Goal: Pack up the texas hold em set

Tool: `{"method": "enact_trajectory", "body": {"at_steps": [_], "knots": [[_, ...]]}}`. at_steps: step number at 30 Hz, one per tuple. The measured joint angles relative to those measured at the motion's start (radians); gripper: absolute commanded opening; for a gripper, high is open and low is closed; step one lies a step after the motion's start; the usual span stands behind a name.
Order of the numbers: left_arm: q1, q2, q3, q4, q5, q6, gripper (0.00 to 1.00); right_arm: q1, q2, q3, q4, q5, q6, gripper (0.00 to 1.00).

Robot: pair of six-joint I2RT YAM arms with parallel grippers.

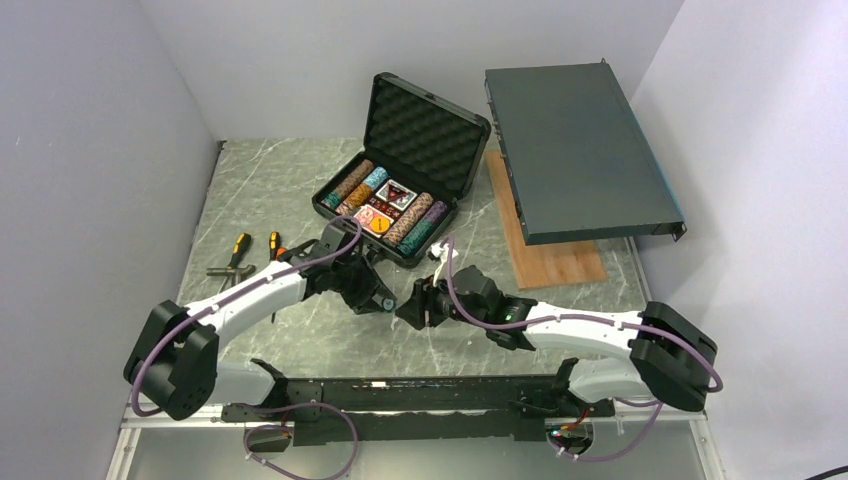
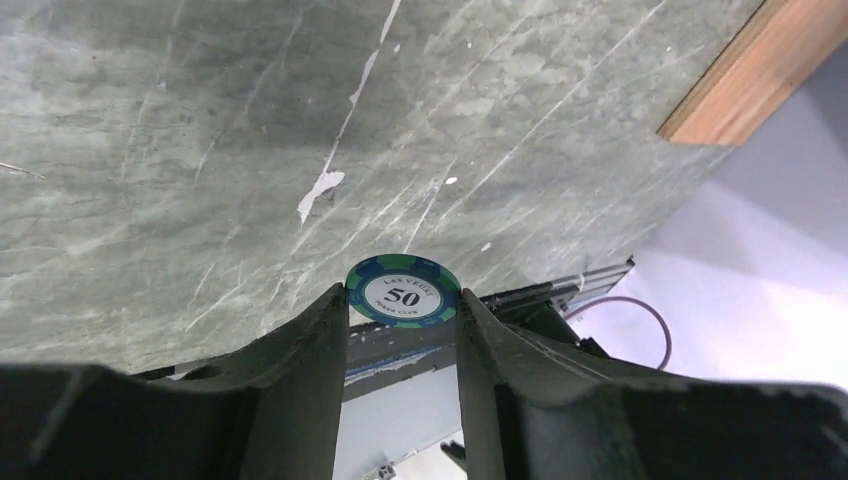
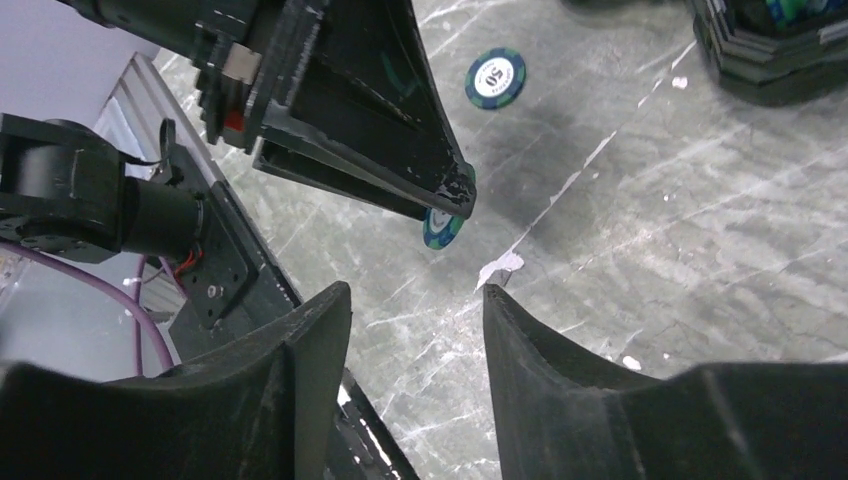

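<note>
The black foam-lined case (image 1: 425, 135) stands open at the table's middle back, with rows of poker chips (image 1: 352, 186), cards and a round button inside. My left gripper (image 2: 403, 300) is shut on a blue-and-green "50" chip (image 2: 403, 290), holding it by its edges just above the marble table. In the right wrist view the same chip (image 3: 441, 227) shows at the left gripper's fingertips (image 3: 452, 197). A second blue-and-green chip (image 3: 495, 78) lies flat on the table near the case corner (image 3: 760, 45). My right gripper (image 3: 415, 295) is open and empty, facing the left gripper (image 1: 385, 302) from close by.
A large flat dark grey metal box (image 1: 580, 150) leans at the back right over a wooden board (image 1: 550, 250). Orange-handled screwdrivers and pliers (image 1: 245, 255) lie behind the left arm. Walls close in on both sides.
</note>
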Motion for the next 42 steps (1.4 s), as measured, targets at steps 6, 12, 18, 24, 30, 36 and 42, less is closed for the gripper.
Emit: {"method": "enact_trajectory", "body": {"at_steps": [6, 12, 18, 24, 30, 36, 42], "knots": [[0.028, -0.022, -0.078, 0.089, 0.098, -0.011, 0.43, 0.009, 0.048, 0.013, 0.001, 0.0, 0.021, 0.5], [0.034, -0.025, -0.098, 0.136, 0.163, -0.017, 0.43, 0.017, 0.102, 0.047, 0.003, -0.001, 0.023, 0.46], [0.034, -0.053, -0.105, 0.154, 0.181, -0.017, 0.43, 0.03, 0.144, 0.079, -0.003, 0.011, 0.026, 0.39], [0.036, -0.063, -0.116, 0.166, 0.185, -0.017, 0.44, 0.038, 0.168, 0.094, -0.022, 0.046, 0.027, 0.2], [0.04, -0.092, -0.132, 0.161, 0.177, -0.016, 0.53, 0.044, 0.189, 0.111, -0.05, 0.095, 0.026, 0.0], [0.072, -0.181, -0.11, 0.058, 0.077, 0.086, 0.79, 0.048, 0.197, 0.172, -0.116, 0.171, 0.0, 0.0], [0.188, -0.363, -0.079, -0.061, -0.1, 0.302, 0.85, -0.009, 0.271, 0.379, -0.298, 0.283, -0.16, 0.0]]}}
